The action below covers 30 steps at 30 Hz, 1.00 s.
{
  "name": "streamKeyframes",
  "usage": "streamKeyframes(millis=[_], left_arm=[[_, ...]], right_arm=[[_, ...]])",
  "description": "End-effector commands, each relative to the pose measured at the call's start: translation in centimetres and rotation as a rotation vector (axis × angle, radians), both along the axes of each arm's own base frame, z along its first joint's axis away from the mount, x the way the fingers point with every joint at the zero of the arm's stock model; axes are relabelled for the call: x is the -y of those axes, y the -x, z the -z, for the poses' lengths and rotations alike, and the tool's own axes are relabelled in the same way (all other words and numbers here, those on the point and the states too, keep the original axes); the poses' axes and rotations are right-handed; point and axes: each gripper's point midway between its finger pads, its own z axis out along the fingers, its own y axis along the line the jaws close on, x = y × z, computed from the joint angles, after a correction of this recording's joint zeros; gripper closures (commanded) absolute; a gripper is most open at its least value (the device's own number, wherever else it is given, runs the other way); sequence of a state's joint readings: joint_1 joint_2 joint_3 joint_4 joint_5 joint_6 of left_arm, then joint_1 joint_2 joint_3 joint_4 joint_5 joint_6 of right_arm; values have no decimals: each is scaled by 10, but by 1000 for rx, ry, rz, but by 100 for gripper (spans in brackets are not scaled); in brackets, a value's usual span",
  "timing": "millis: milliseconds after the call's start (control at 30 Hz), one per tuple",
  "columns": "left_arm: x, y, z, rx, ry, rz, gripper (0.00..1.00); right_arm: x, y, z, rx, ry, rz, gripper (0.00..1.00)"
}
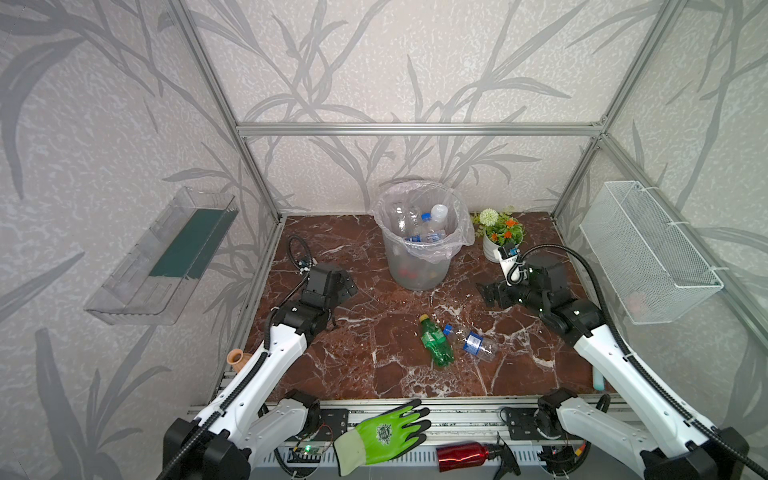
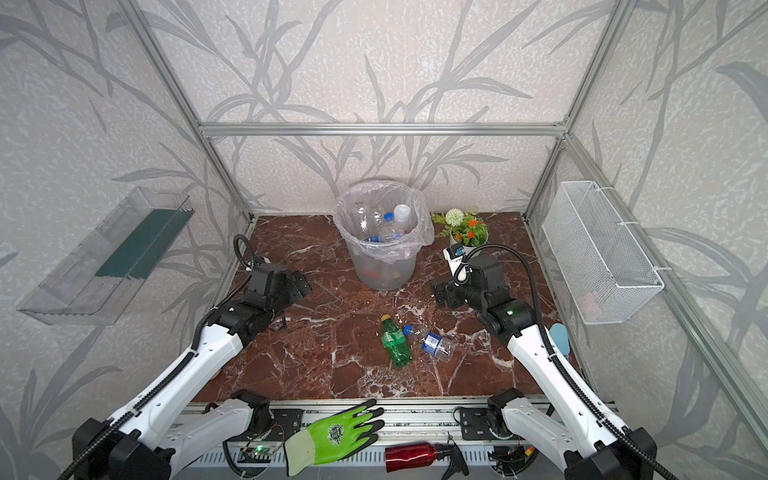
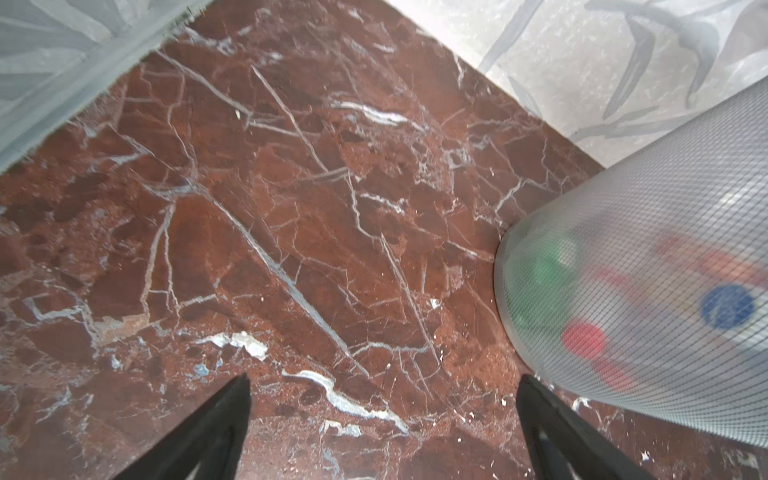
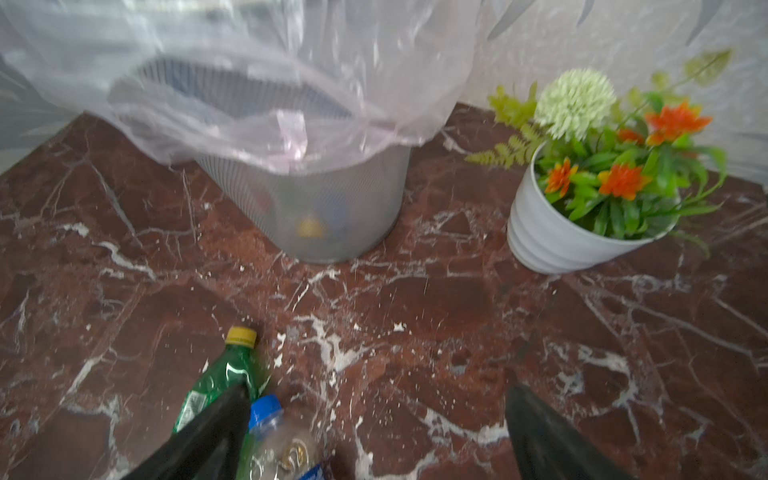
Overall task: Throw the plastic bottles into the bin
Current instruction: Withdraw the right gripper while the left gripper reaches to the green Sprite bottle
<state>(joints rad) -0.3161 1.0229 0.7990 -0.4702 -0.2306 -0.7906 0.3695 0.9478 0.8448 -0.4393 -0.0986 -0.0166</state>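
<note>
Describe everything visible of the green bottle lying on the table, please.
The green bottle is translucent green plastic with a yellow cap and a printed label around its middle. It lies on its side on the red marble table, cap toward the bin. A clear blue-capped bottle lies close beside it; contact is unclear. Nothing grips it.

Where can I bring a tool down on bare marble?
Bare: marble between left tool and bin, and left of the green bottle. Crowded: green bottle beside clear bottle mid-table; bin and flower pot at the back.
</note>
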Motion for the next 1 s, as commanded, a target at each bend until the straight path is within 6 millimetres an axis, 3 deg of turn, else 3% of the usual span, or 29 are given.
streamKeyframes(millis=[0,167,233,333,733,967], left_arm=[[19,2,9,-22,72,35,1],[74,16,22,-69,119,152,1],[105,28,33,-119,170,212,1],[136,44,50,-179,254,252,1],[198,102,83,-201,438,282,3],[230,117,101,-225,485,309,3]], right_arm=[[6,12,9,-3,5,11,5],[21,12,29,-25,6,103,2],[28,9,34,-30,11,143,2],[38,7,36,-25,-2,199,1],[44,15,45,35,-75,232,0],[40,15,38,74,-127,226,1]])
